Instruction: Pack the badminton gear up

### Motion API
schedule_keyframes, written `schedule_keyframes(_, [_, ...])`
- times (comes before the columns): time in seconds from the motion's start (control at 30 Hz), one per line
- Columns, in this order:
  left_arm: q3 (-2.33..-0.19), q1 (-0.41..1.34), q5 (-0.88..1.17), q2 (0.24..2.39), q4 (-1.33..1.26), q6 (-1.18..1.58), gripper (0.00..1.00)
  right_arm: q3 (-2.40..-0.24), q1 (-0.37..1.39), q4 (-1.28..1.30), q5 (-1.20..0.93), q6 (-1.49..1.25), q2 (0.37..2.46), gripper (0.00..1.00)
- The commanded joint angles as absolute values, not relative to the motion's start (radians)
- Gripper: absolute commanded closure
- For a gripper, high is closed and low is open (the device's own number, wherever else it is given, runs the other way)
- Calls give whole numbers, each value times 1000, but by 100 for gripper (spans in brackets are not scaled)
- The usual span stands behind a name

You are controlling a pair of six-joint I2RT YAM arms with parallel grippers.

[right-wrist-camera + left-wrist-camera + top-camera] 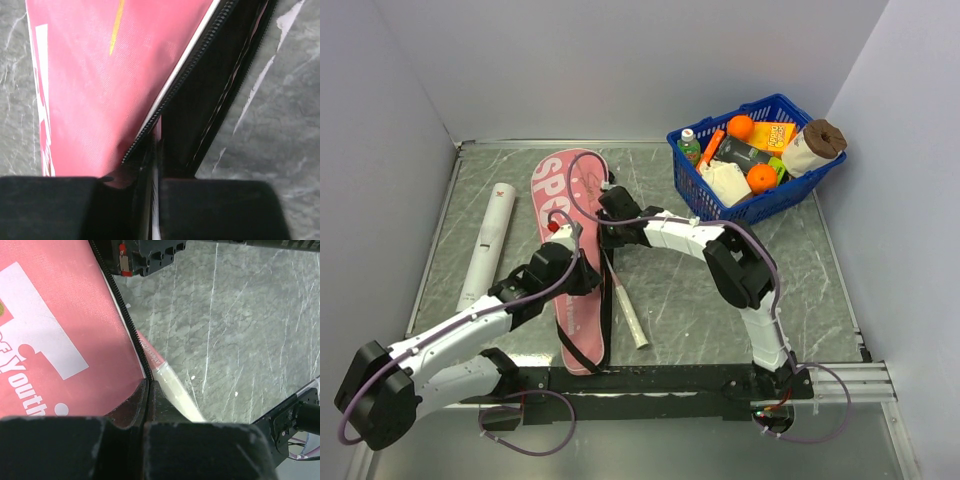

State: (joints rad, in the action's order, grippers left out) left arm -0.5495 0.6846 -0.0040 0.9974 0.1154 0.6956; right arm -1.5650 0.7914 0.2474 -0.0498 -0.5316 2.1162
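The pink bag lettered "SPO" lies lengthwise left of the table's centre, with its black strap along its right side. A racket's white handle sticks out of that side near the lower end. My left gripper is shut on the bag's zipper edge, with the white handle just to its right. My right gripper, higher up the same side, has its jaws closed on the racket's thin shaft, beside the zipper edge of the bag. The long white tube lies on the table left of the bag.
A blue basket of groceries stands at the back right with a paper roll leaning on its rim. The right arm's wrist hangs close above my left gripper. Grey walls close in the table on three sides.
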Motion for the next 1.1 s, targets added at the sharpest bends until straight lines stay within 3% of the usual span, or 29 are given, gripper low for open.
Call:
schedule_keyframes(0.0, [-589, 696, 20, 1005, 57, 693, 99, -1568, 788, 110, -89, -549, 2073, 73])
schedule_keyframes(0.2, [-586, 696, 11, 1015, 54, 686, 99, -1359, 756, 89, -87, -535, 1898, 59])
schedule_keyframes(0.6, [-600, 698, 2, 1023, 60, 666, 99, -916, 695, 202, -233, -509, 1422, 57])
schedule_keyframes(0.87, [-618, 698, 6, 993, 81, 657, 99, -766, 696, 190, -481, -494, 1322, 57])
schedule_keyframes(1.07, [-609, 699, 9, 976, 77, 661, 99, -687, 712, 86, -567, -522, 1373, 57])
